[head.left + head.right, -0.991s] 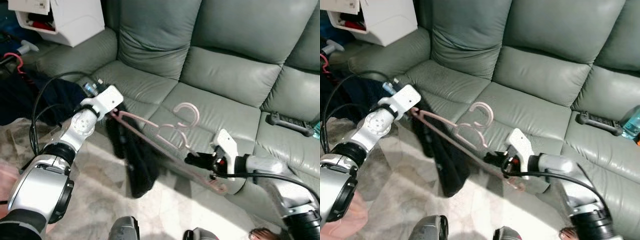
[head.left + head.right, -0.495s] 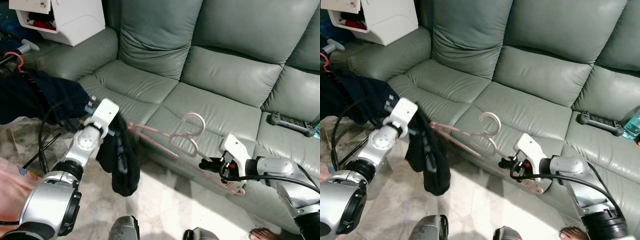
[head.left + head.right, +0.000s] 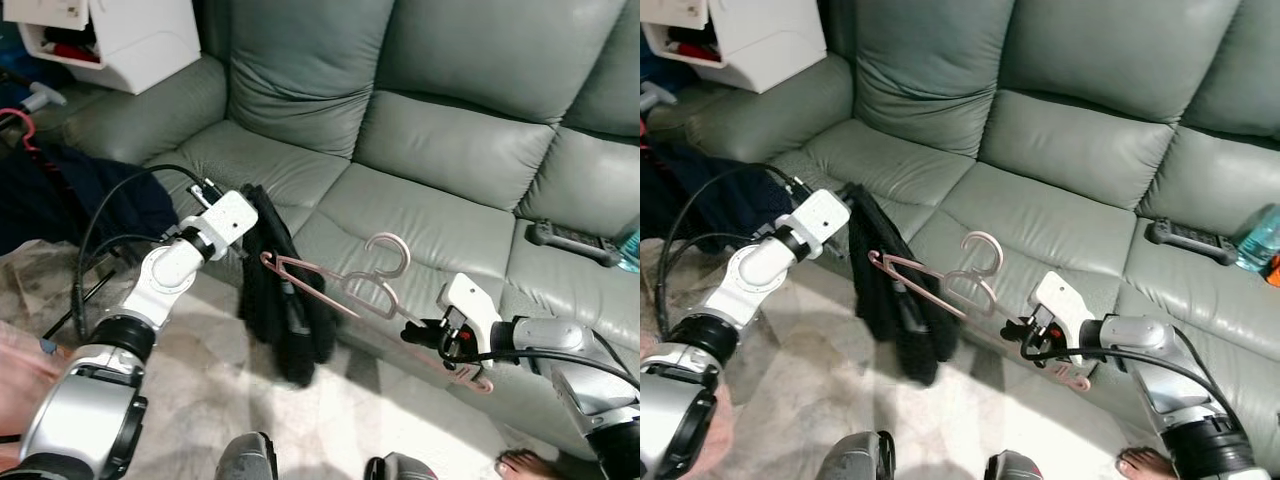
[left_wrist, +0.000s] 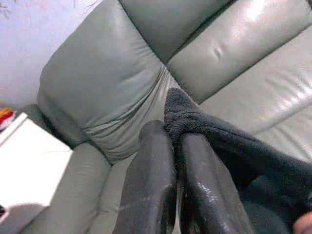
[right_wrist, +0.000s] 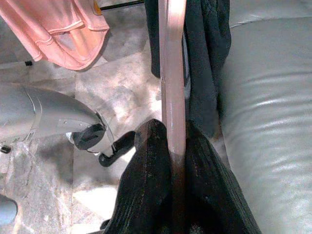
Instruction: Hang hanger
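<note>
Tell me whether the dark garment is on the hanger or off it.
Off it: the dark garment hangs behind one end of the pink hanger, bunched, pinched by the left gripper.

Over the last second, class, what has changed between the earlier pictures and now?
The left gripper, shut on the dark garment, dipped low, then rose again, carrying it behind the pink hanger's free end. The right gripper moved slightly right, staying clamped on the hanger's other end. The sofa and remote stayed put.

Even indoor light; glare sheens the sofa (image 5: 273, 112) leather, a sunlit floor (image 3: 190, 400) patch; wrist views softly blurred.
</note>
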You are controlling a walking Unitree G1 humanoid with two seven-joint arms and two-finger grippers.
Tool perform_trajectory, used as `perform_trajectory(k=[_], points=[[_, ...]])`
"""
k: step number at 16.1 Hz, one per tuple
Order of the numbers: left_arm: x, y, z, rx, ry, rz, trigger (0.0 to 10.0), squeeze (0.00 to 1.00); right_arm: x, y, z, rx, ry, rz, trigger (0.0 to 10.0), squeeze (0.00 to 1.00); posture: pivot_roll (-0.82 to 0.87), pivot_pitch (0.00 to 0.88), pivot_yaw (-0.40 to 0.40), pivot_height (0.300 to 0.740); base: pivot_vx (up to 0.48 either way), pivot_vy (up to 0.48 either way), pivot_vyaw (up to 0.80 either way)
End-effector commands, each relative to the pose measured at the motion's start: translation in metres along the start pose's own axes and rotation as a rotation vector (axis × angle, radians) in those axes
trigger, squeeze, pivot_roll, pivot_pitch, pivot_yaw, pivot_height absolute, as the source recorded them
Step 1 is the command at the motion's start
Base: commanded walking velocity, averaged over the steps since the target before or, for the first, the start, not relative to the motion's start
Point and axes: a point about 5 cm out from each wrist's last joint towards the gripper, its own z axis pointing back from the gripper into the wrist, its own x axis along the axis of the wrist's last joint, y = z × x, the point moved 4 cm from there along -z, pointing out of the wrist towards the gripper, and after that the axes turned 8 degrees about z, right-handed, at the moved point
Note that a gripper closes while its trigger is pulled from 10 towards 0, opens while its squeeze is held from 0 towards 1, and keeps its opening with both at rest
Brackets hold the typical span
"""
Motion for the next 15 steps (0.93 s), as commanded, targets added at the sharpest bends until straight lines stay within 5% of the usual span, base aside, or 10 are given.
perform_trajectory(k=[1, 3, 4, 7, 9, 11, 15], points=[[-0.005, 0.013, 0.003, 0.052, 0.030, -0.051, 10.0, 0.00, 0.016, -0.004, 0.007, 0.012, -0.061, 0.027, 10.0, 0.00, -0.05, 0.065, 0.041, 0.740, 0.000, 0.000, 0.00], [-0.022, 0.027, 0.007, 0.154, 0.142, -0.078, 10.0, 0.00, 0.023, 0.002, 0.012, 0.064, -0.085, 0.031, 10.0, 0.00, -0.05, 0.062, 0.040, 0.740, 0.000, 0.000, 0.00], [-0.033, 0.038, 0.010, 0.248, 0.214, -0.061, 10.0, 0.00, 0.015, 0.017, 0.010, 0.146, -0.045, 0.037, 10.0, 0.00, -0.06, 0.058, 0.037, 0.740, 0.000, 0.000, 0.00], [-0.032, 0.040, 0.008, 0.266, 0.219, -0.053, 10.0, 0.00, -0.001, 0.025, 0.009, 0.176, 0.025, 0.043, 10.0, 0.00, -0.06, 0.057, 0.036, 0.740, 0.000, 0.000, 0.00], [-0.030, 0.033, 0.007, 0.237, 0.200, -0.020, 10.0, 0.00, -0.022, -0.006, 0.008, -0.026, 0.137, 0.104, 10.0, 0.00, -0.05, 0.057, 0.041, 0.740, 0.000, 0.000, 0.00], [-0.034, 0.028, 0.008, 0.226, 0.211, -0.005, 10.0, 0.00, -0.016, -0.027, 0.009, -0.169, 0.111, 0.110, 10.0, 0.00, -0.05, 0.061, 0.043, 0.740, 0.000, 0.000, 0.00], [-0.035, 0.002, 0.010, 0.097, 0.168, 0.207, 10.0, 0.00, 0.003, -0.030, 0.005, -0.182, 0.015, 0.150, 10.0, 0.00, -0.05, 0.066, 0.041, 0.740, 0.000, 0.000, 0.00]])
